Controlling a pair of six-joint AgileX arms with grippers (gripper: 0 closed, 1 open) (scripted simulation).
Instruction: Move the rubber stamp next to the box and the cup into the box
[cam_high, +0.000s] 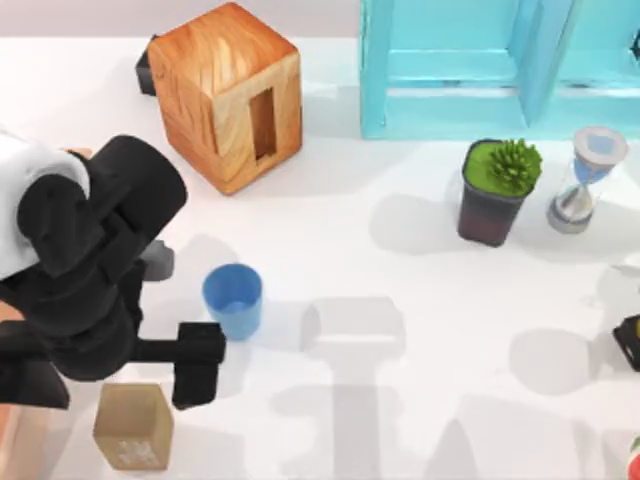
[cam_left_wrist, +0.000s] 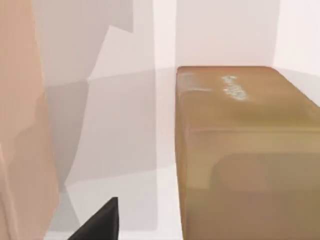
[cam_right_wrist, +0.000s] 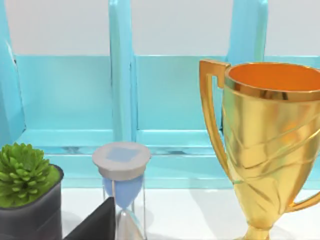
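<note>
Left claw low at the desk's lower left, between cup and stamp.

In the top view the left claw (cam_high: 197, 365) hangs just below the blue cup (cam_high: 233, 299) and just above-right of the rubber stamp (cam_high: 133, 425); I cannot tell how wide it stands or whether it grips anything. The box (cam_left_wrist: 20, 130) shows beside the stamp in the left wrist view. The glossy wooden cube (cam_high: 228, 95) sits at upper left.

Blue cup (cam_high: 233, 298); tan stamp (cam_high: 133, 425) w/ white marks; turquoise shelf (cam_high: 480, 65); gold trophy (cam_right_wrist: 272, 145); white bench (cam_high: 400, 260).
</note>
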